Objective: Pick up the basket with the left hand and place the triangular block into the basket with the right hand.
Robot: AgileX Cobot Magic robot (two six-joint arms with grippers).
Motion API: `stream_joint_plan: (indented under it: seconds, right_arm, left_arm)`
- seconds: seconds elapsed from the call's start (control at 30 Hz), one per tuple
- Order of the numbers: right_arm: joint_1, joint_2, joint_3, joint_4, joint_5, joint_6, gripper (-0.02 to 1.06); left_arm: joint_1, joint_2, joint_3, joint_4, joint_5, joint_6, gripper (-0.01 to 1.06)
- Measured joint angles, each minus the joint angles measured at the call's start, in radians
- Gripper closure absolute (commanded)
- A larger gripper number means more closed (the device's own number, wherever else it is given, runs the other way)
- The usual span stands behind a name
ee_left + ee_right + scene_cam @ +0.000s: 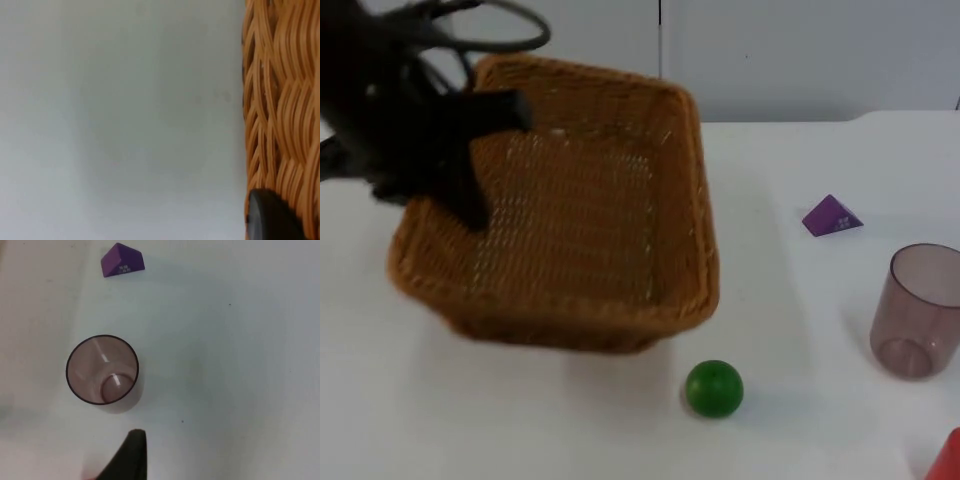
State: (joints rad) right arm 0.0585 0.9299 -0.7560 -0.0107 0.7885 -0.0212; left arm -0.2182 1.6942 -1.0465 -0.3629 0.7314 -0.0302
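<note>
The brown wicker basket (590, 210) hangs tilted above the table's left half, casting a shadow beneath it. My left gripper (465, 195) is shut on its left rim; the left wrist view shows the woven wall (280, 100) beside a black fingertip (270, 217). The purple triangular block (832, 216) lies on the table at the right, apart from the basket. It also lies on the table in the right wrist view (122, 261). My right gripper (131, 457) hovers over the table near the cup, holding nothing that I can see.
A tinted clear cup (918, 312) stands upright at the right, near the block; the right wrist view looks down into this cup (102, 369). A green ball (714, 388) rests in front of the basket. A red object (948, 458) pokes in at the front right corner.
</note>
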Motion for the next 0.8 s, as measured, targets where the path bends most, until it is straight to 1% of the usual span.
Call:
stream_joint_plan:
  seconds: [0.03, 0.1, 0.13, 0.27, 0.3, 0.37, 0.43, 0.63, 0.73, 0.77, 0.8]
  right_arm:
    - [0.000, 0.000, 0.000, 0.000, 0.000, 0.000, -0.01]
    - [0.000, 0.000, 0.000, 0.000, 0.000, 0.000, -0.01]
    - [0.000, 0.000, 0.000, 0.000, 0.000, 0.000, -0.01]
    - [0.000, 0.000, 0.000, 0.011, 0.000, -0.002, -0.01]
    - [0.000, 0.000, 0.000, 0.011, 0.000, -0.002, -0.01]
    - [0.000, 0.000, 0.000, 0.011, 0.000, -0.002, -0.01]
    - [0.000, 0.000, 0.000, 0.011, 0.000, -0.002, -0.01]
    - [0.000, 0.000, 0.000, 0.011, 0.000, -0.002, -0.01]
    - [0.000, 0.002, 0.000, 0.036, 0.000, -0.002, -0.01]
    - [0.000, 0.014, -0.003, 0.058, 0.007, -0.013, -0.01]
    - [0.000, 0.014, -0.003, 0.058, 0.007, -0.013, 0.00]
  left_arm:
    - [0.011, -0.030, 0.048, -0.017, -0.019, 0.014, 1.05]
    - [0.044, -0.096, 0.157, -0.093, -0.049, 0.096, 1.05]
    - [0.044, -0.096, 0.157, -0.093, -0.049, 0.096, 1.05]
    - [0.106, -0.171, 0.343, -0.272, -0.061, 0.318, 1.05]
    - [0.106, -0.171, 0.343, -0.272, -0.061, 0.318, 1.05]
    - [0.121, -0.185, 0.400, -0.307, -0.071, 0.382, 1.05]
    - [0.125, -0.193, 0.445, -0.317, -0.088, 0.411, 1.05]
    - [0.125, -0.195, 0.475, -0.323, -0.121, 0.440, 1.05]
    - [0.125, -0.195, 0.475, -0.331, -0.146, 0.446, 1.05]
    - [0.125, -0.195, 0.475, -0.337, -0.148, 0.452, 1.05]
    - [0.125, -0.195, 0.475, -0.337, -0.148, 0.452, 1.05]
